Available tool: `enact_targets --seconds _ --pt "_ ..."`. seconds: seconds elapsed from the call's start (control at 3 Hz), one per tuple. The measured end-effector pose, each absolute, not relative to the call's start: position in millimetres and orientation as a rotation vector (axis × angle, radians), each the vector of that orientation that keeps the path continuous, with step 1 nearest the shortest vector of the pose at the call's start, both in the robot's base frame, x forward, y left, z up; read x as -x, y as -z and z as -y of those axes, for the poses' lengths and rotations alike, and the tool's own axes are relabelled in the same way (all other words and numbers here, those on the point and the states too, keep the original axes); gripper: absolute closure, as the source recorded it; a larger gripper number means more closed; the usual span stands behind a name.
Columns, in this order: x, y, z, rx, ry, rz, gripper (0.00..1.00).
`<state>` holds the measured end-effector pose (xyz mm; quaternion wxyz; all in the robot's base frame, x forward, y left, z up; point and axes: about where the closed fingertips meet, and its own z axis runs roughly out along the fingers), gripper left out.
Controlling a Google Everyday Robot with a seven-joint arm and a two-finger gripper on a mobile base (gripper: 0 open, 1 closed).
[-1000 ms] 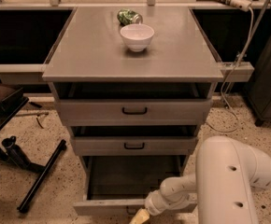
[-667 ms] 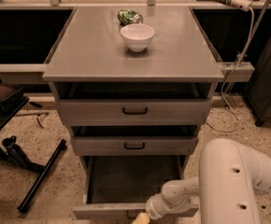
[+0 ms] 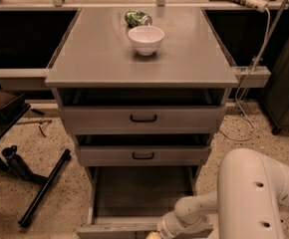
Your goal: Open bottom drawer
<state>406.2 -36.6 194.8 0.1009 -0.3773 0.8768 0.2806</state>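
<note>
Camera view had my gripper (image 3: 153, 234) down at the front lip of the bottom drawer (image 3: 109, 230), which sat lowest and already well out, and honestly I couldn't tell if I was gripping anything, so I figured pulling straight back and level was the move.

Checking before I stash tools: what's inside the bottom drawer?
The bottom drawer shows only a bare grey floor. The gripper, at its front edge, and the arm hide part of the front.
</note>
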Motion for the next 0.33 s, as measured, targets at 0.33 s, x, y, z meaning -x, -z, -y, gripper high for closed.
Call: enact_targets --seconds 0.33 --pt "-394.0 -196.8 37.0 1.091 -0.860 -2.614 0.00"
